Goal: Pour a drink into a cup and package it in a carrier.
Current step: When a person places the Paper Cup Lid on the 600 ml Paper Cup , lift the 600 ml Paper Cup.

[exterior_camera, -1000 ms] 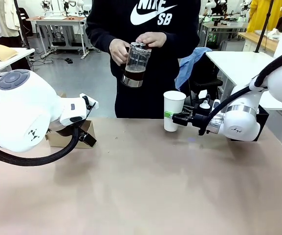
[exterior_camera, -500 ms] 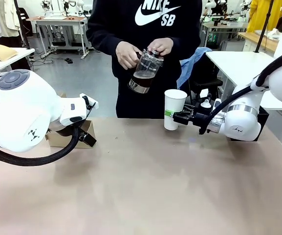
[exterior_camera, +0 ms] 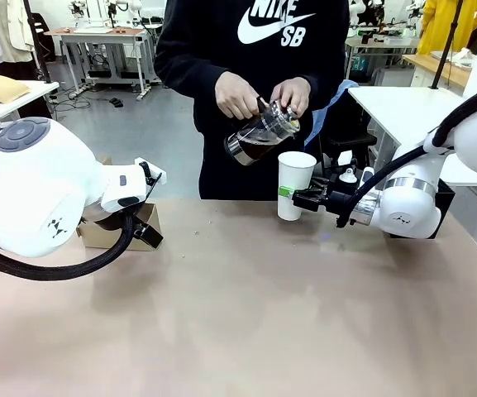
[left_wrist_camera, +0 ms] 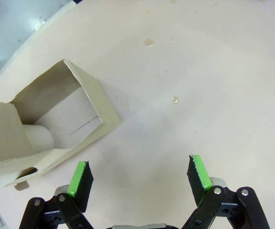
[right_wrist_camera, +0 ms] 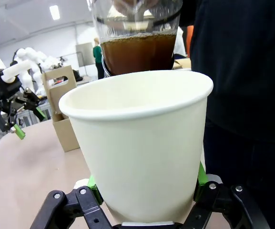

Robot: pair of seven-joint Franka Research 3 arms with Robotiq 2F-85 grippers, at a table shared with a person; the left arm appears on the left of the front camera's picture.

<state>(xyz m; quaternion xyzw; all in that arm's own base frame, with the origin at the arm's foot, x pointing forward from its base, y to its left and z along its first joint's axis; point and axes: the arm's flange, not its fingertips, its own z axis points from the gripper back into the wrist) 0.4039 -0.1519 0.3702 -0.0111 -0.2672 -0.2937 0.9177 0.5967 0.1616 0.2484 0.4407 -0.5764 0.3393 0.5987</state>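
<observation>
1. The cup (exterior_camera: 294, 186) stands at the far side of the table (exterior_camera: 246, 331), just right of centre, near the person, its mouth open and facing up to take the pour.
2. The right gripper (exterior_camera: 298, 198) has its fingers clamped on the cup's lower half. This is probably to keep the light cup from tipping or sliding while it is filled.
3. The carafe (exterior_camera: 263, 136) hangs just above and beside the cup's rim, tilted with its lip towards the cup. The drink (right_wrist_camera: 139, 52) lies banked inside, and no stream shows yet.
4. The person's hands (exterior_camera: 238, 95) hold the carafe, one at the handle side and one on the lid.
5. The carrier (left_wrist_camera: 46, 129) waits at the table's left, well apart from the cup.
6. The left gripper (left_wrist_camera: 139, 164) hovers just beside the carrier, fingers wide apart and holding nothing. It is likely parked clear of the pour.
7. A second ago the carafe was upright at chest height, left of the cup. It has since come right, down and over. The cup and both grippers have stayed put.
</observation>
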